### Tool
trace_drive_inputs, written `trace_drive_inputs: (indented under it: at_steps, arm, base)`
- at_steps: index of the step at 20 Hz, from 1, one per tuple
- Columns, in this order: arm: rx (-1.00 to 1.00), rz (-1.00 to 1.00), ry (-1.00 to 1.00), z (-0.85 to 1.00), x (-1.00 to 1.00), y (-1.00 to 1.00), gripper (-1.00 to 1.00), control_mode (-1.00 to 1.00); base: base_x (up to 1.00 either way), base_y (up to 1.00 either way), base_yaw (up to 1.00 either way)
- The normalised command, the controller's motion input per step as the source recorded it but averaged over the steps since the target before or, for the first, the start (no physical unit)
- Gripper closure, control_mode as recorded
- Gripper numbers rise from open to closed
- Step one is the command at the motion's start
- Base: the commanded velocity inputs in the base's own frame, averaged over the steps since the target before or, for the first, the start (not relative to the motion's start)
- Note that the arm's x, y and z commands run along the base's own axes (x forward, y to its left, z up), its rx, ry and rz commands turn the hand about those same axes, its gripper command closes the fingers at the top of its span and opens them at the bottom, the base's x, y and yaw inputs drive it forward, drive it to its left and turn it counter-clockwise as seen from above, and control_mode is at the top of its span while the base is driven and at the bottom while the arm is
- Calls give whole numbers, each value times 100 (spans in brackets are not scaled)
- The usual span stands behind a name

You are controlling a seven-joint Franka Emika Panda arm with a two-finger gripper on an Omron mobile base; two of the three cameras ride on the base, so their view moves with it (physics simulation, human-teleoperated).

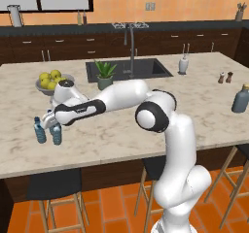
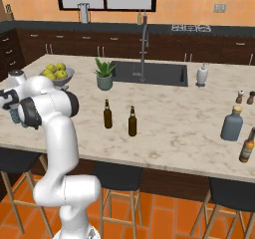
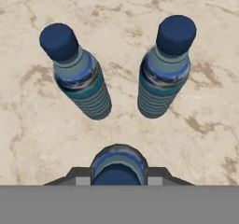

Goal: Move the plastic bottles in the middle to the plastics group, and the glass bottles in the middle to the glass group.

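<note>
My gripper is shut on a small clear plastic bottle with a blue cap, which sits between the fingertips. Just beyond it, two like water bottles of the plastics group stand upright on the marble. In the left base view the gripper hangs over these bottles at the counter's front left. Two brown glass bottles stand mid-counter. The squat grey-blue bottle of the glass group stands far right, with another brown bottle beside it.
A bowl of yellow-green fruit sits behind the gripper. A potted plant stands by the sink. A white dispenser and two shakers are at the back right. Stools line the counter's near edge.
</note>
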Motion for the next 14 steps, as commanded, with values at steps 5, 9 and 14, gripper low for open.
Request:
trace_drive_inputs:
  at_steps: [5,9,14]
  arm:
    - [0,0,0,0,-4,5,100,-100]
    - [0,0,-4,0,-12,0,100,-100]
    - [0,1,-16,-7,-2,0,100,-100]
  base:
    - [0,0,0]
    - [0,0,0]
    - [0,0,0]
